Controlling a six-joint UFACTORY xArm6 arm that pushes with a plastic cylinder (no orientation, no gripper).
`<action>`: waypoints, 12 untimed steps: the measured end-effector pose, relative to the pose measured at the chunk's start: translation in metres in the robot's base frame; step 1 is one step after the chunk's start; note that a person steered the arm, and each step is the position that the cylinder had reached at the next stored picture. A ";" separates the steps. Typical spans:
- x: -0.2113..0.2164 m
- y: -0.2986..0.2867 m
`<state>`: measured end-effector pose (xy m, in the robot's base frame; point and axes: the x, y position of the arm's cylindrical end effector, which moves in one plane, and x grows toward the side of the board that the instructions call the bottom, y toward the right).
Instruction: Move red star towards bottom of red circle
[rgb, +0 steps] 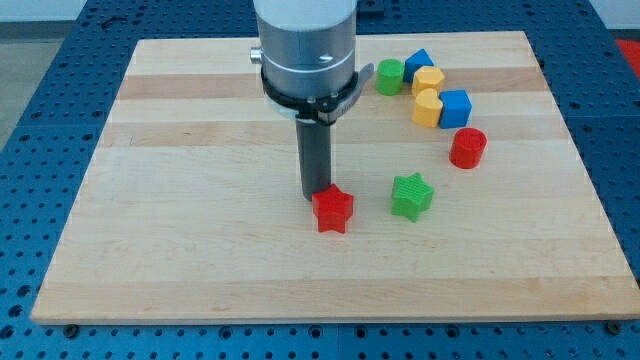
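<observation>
Red star (334, 210) near board's (180, 250) middle, toward bottom edge. My tip (318, 194) touching its upper-left side; no fingers, only bare rod. Red circle (467, 148) far toward right edge, slightly higher, green star (411, 195) between.

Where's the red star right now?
The red star sits near the board's middle, left of the green star, with my tip against its upper-left edge.

my tip (317, 195) is touching the red star (334, 210) from its upper left, red circle (467, 148) sits well off to the right
</observation>
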<state>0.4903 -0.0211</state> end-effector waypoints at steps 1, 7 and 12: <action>0.016 0.005; 0.042 -0.078; 0.044 0.089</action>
<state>0.5343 0.0675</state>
